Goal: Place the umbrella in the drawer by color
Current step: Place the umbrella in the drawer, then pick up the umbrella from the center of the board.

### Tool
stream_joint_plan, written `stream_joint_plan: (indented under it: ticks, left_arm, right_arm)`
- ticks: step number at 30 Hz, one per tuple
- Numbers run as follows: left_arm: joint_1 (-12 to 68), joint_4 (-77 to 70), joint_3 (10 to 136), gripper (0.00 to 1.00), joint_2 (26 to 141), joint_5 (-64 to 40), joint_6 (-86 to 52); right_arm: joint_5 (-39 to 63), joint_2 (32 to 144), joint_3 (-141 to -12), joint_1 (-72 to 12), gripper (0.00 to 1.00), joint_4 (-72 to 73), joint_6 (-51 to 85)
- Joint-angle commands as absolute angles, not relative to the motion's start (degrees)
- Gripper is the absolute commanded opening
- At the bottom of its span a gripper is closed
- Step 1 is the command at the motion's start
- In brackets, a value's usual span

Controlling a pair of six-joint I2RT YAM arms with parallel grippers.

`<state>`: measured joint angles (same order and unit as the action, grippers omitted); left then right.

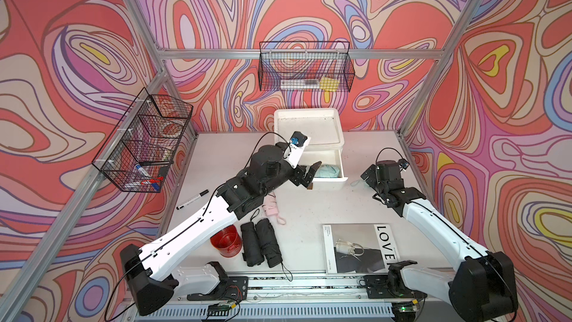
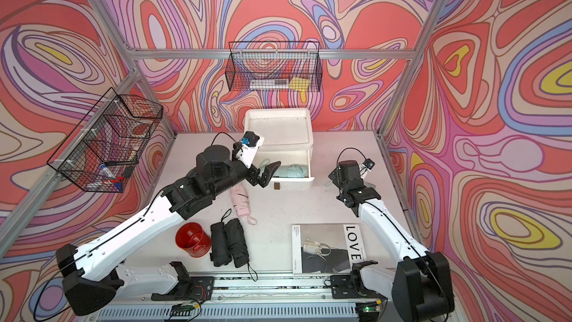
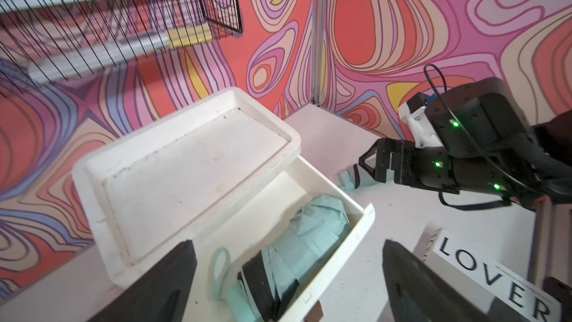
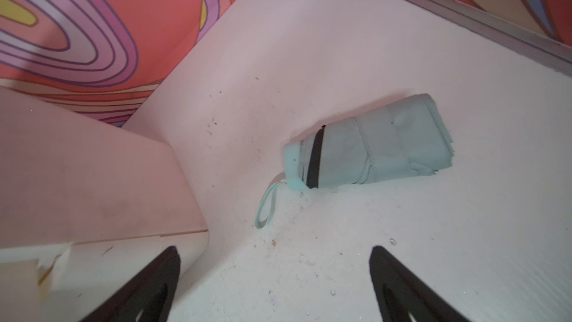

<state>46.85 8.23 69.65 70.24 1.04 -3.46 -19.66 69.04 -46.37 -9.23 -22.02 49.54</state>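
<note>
Left wrist: left gripper (image 3: 289, 243) gapes empty over pleated mint umbrella (image 3: 309, 236) in smooth white drawer (image 3: 278, 193). Right gripper (image 4: 275, 247) released too.

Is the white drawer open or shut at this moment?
Open. The drawer is pulled out from the white cabinet, and a mint umbrella lies inside it, seen from above.

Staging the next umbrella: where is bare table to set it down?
Bare table lies between the pink umbrella, the open drawer and the magazine; also behind the marker, left of the drawer. Crowded in front: red cup and two black umbrellas, beside the left arm.
</note>
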Motion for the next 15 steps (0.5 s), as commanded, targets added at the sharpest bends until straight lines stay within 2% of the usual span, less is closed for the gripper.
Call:
stream_joint_plan:
  ticks: [1,9,13,15]
  left_arm:
    - [46.8,0.4,63.3,0.99,69.5,-3.6,-14.2]
    - [46.8,5.1,58.6,0.99,65.6,-1.1,-12.5]
    - [47.4,8.6,56.6,0.99,62.3,-5.3,-8.6]
    - [53.4,6.6,53.0,0.99,60.6,6.6,-4.7]
  right_arm:
    - [-19.2,70.7,-48.8,-5.4,0.98,-26.1,56.2]
    - [-10.5,78.7,-54.4,1.5,0.98,-31.0,68.5]
    - [-9.9,83.8,-58.6,2.6,0.98,-33.4,72.3]
    - [-10.2,85.9,-59.7,3.0,0.98,-33.6,73.4]
